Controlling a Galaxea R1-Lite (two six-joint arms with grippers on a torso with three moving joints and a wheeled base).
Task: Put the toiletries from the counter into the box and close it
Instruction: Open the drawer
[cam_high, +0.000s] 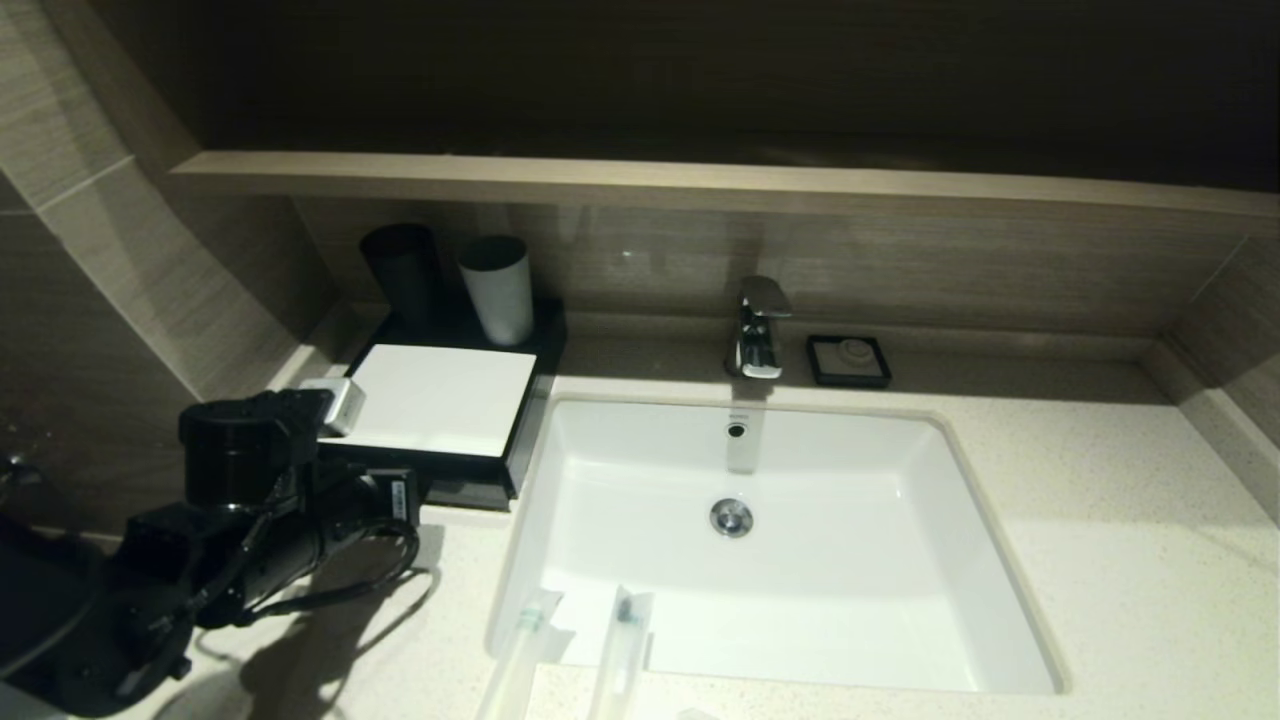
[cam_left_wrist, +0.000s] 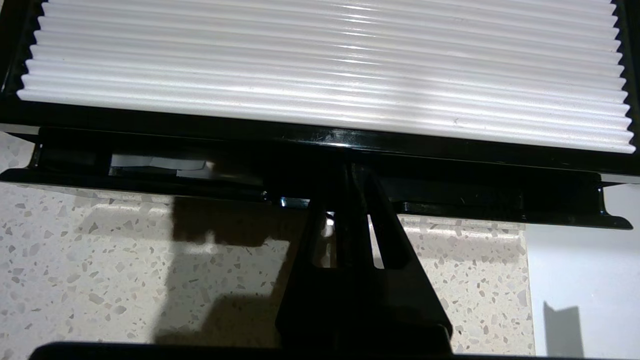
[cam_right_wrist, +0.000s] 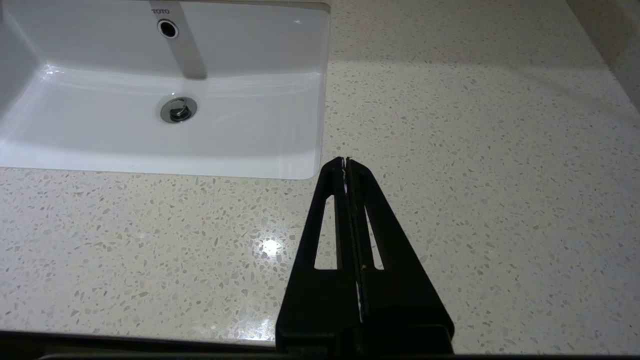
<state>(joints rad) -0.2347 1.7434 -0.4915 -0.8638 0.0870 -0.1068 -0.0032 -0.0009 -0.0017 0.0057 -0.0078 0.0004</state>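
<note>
The left pincer, fingers pressed together and empty, has its tips at the notched drawer front of the box. The drawer stands slightly out over the counter. Two toiletries lie at the basin's near rim, well apart from the box. The right pincer, closed, hangs over bare counter beside the basin.

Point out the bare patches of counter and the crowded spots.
Free: the counter right of the basin, below the soap dish. Crowded: left of the basin, with the box, cups, left gripper; packets overhang the front rim.
</note>
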